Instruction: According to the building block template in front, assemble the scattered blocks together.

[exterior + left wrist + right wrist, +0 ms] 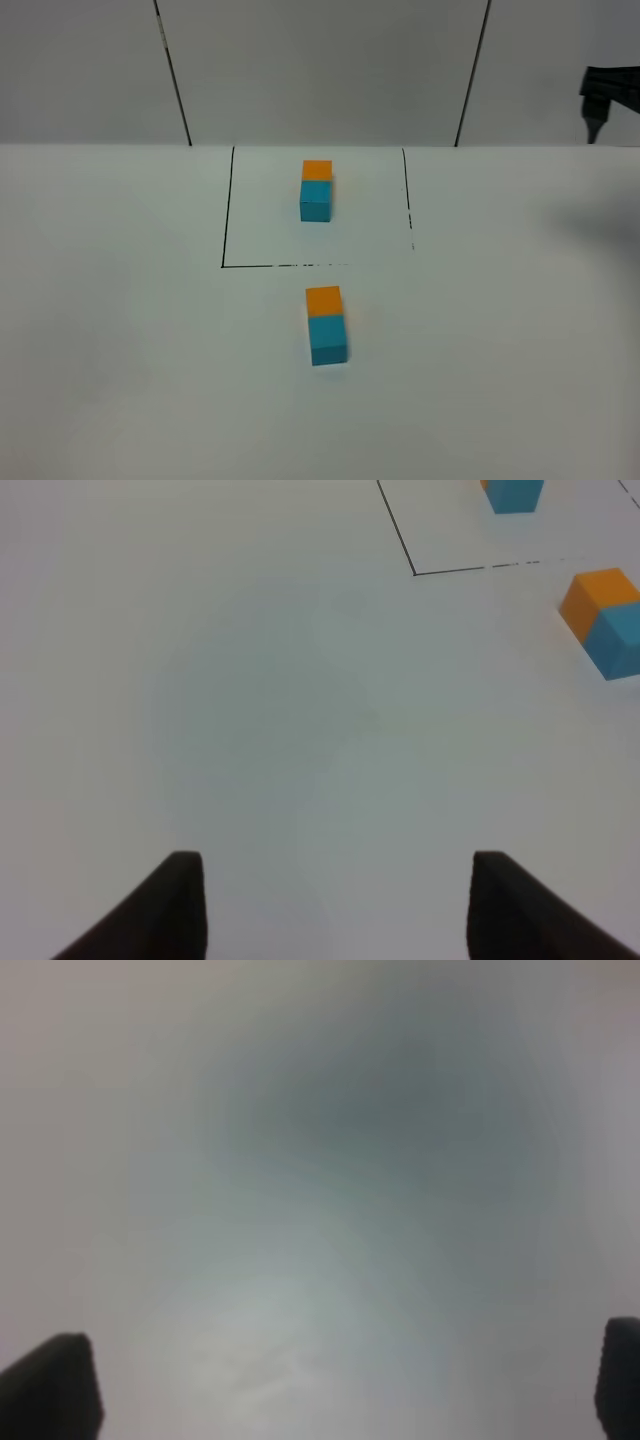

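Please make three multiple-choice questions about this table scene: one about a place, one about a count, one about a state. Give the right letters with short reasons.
1. Where is the building block template?
A. inside the drawn outline
B. outside it
C. in a gripper

2. How many cubes are on the table?
A. two
B. four
C. six

3. How do the scattered blocks lie?
A. far apart
B. joined, orange touching cyan
C. held

Answers: 1 A, the black lines surround it; 2 B, two pairs show; 3 B, their faces meet, and the left gripper and right gripper hold nothing.
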